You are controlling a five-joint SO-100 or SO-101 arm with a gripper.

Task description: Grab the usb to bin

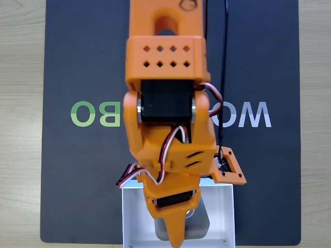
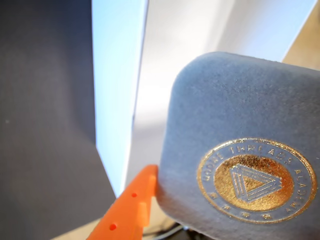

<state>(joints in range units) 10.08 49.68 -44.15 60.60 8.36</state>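
Holding the usb (image 2: 240, 150) in the claw (image 1: 178, 227) over the bin (image 1: 222, 206) — carrying done, seemingly — next needing the claw to open and drop it inside.

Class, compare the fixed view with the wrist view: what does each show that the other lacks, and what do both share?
Fixed view alone: the orange arm from above and green-and-white lettering across the dark mat. Wrist view alone: the gold triangle emblem on the usb, close up. Both share the usb, the white bin beneath it, the mat, and the gripper.
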